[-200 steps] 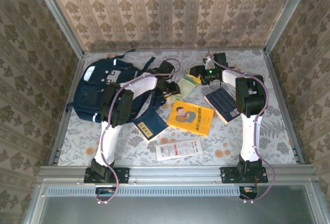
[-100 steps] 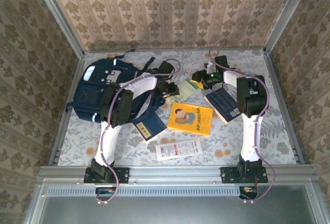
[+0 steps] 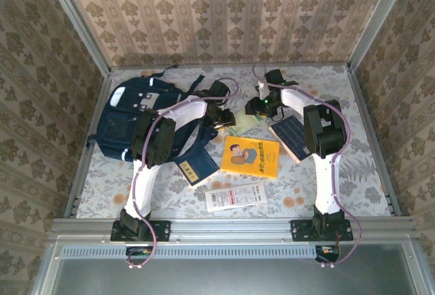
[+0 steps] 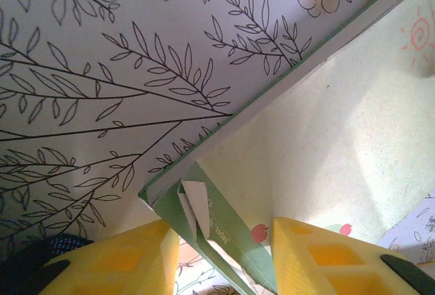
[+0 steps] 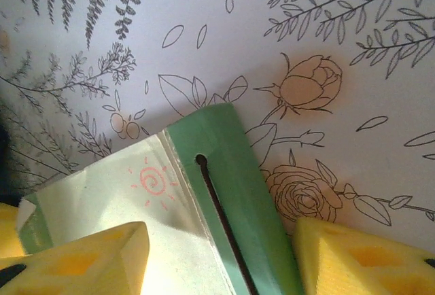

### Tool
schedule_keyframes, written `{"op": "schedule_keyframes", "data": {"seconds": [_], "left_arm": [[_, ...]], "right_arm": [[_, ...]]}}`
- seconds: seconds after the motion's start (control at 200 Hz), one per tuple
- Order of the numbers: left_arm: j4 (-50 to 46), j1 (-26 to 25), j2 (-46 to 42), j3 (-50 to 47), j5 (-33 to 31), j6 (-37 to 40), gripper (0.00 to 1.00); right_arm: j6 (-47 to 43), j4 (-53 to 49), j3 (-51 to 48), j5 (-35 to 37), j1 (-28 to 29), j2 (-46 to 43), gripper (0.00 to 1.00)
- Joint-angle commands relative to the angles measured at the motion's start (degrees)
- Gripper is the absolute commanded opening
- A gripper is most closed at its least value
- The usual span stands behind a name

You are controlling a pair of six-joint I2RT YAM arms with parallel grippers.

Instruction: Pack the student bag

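The green notebook (image 4: 326,139) spans left hand (image 4: 219,237) to right hand (image 5: 219,230), jaws apart astride its ends, seemingly unclamped; the student bag (image 3: 132,115) lies leftward, nearest the left hand

2 arms: L arm (image 3: 139,186) & R arm (image 3: 327,172). Long links are finished in white, joint housings in black. Each is carried on a black base plate (image 3: 139,229). A thin purple cable (image 3: 155,234) is run along each arm in loose loops. L pincer (image 4: 217,261) & R pincer (image 5: 217,261) are fitted w/ blocky yellow fingers (image 4: 115,264), moulded w/ recessed pockets; black parts are seen at the outer edges.
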Motion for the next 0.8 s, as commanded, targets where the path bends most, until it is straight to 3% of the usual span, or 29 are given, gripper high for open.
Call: {"op": "schedule_keyframes", "data": {"seconds": [0.0,0.07,0.245,0.365,0.65,0.795], "left_arm": [[-1.61,0.35,-0.33,1.21,-0.73,1.55,0.40],[-1.73,0.35,-0.33,1.50,-0.63,1.77,0.39],[-2.49,0.44,-0.26,2.52,-0.72,2.52,0.38],[-2.58,0.44,-0.24,2.77,-0.64,2.81,0.38],[-2.02,0.70,-0.81,2.09,-0.71,3.49,0.37],[-1.57,0.88,-1.28,1.44,-0.38,3.57,0.37]], "right_arm": [[-3.55,-10.35,-0.22,5.74,2.01,0.80,0.62],[-2.59,-9.20,-1.51,1.39,2.00,0.09,0.62],[3.63,-2.85,-5.65,-17.94,-0.55,-2.70,0.58],[8.87,3.68,-9.36,-25.45,-1.93,-5.70,0.56],[25.54,23.92,-21.93,-35.05,-4.26,-12.64,0.55],[22.82,19.97,-22.40,-32.16,-4.29,-12.97,0.54]]}}
